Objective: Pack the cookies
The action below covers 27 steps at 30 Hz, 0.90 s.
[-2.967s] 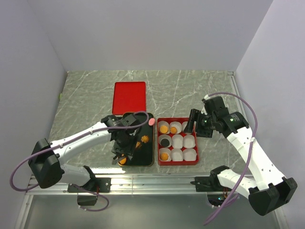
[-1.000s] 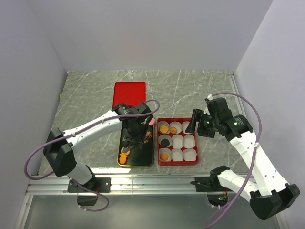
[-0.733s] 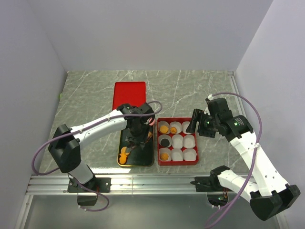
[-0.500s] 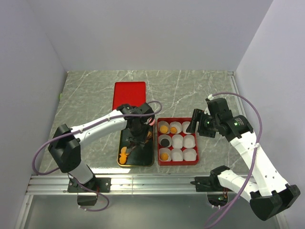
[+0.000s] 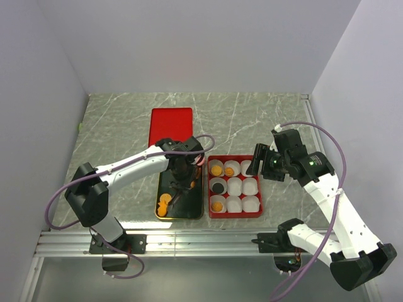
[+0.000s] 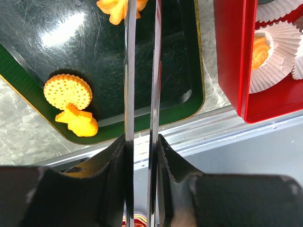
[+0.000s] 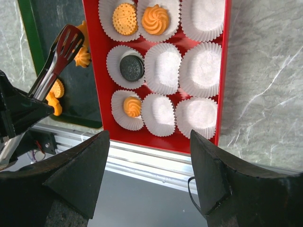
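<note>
My left gripper (image 5: 181, 167) (image 6: 141, 139) is shut on metal tongs (image 6: 140, 71) (image 7: 57, 59) over the dark green tray (image 5: 196, 207). The tong tips sit beside an orange flower cookie (image 6: 112, 6); I cannot tell if they pinch it. A round orange cookie (image 6: 67, 91) and an orange shaped one (image 6: 78, 122) lie at the tray's front. A pink cookie (image 5: 200, 160) shows by the tray's back right corner. The red box (image 5: 234, 215) of white paper cups holds three orange cookies (image 7: 124, 19) (image 7: 155, 19) (image 7: 132, 106) and a black one (image 7: 131, 67). My right gripper (image 5: 255, 160) (image 7: 149, 135) is open and empty above the box's right side.
A flat red lid (image 5: 170, 128) lies on the marble table behind the tray. Several paper cups (image 7: 201, 71) in the box hold nothing. A metal rail (image 5: 201, 242) runs along the near edge. Walls close the table on three sides.
My left gripper with the tongs has moved from the tray's front toward its back right part and has barely moved in the last half second. The right arm has shifted only slightly.
</note>
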Motion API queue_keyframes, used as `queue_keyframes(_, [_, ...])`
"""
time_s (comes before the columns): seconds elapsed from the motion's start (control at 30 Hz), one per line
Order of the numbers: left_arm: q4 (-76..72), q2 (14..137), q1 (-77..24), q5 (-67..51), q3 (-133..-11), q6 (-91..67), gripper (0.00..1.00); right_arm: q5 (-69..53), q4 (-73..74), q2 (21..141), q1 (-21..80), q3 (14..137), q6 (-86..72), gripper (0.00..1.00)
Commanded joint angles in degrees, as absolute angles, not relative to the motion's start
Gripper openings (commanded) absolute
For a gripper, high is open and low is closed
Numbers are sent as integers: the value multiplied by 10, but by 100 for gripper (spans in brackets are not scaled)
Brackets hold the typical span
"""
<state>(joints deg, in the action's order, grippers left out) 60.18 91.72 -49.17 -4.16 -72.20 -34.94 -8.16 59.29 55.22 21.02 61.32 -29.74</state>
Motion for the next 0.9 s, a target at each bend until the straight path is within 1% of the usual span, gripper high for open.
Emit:
queue_keyframes(0.0, [607, 907, -486, -38, -723, -344, 16, -73, 586, 552, 211, 609, -287, 75])
queue_keyframes(0.1, [627, 895, -475, -21, -742, -342, 15, -72, 586, 552, 211, 610, -287, 75])
queue_keyframes(0.17, [653, 885, -468, -12, -770, -339, 15, -72, 586, 552, 211, 610, -287, 75])
queue_keyframes(0.37, [722, 889, -463, -2, -867, -336, 11, -68, 589, 550, 211, 620, -287, 75])
queue_keyframes(0.53, [728, 889, -467, -11, -934, -338, 11, -62, 591, 547, 211, 622, -288, 75])
queue_keyframes(0.6, [695, 882, -482, -36, -938, -331, 14, -57, 593, 543, 211, 623, -290, 75])
queue_keyframes(0.67, [684, 888, -502, -49, -944, -328, 15, -48, 597, 539, 211, 628, -291, 75])
queue_keyframes(0.87, [670, 942, -574, -56, -947, -337, 13, -15, 611, 523, 211, 644, -294, 75])
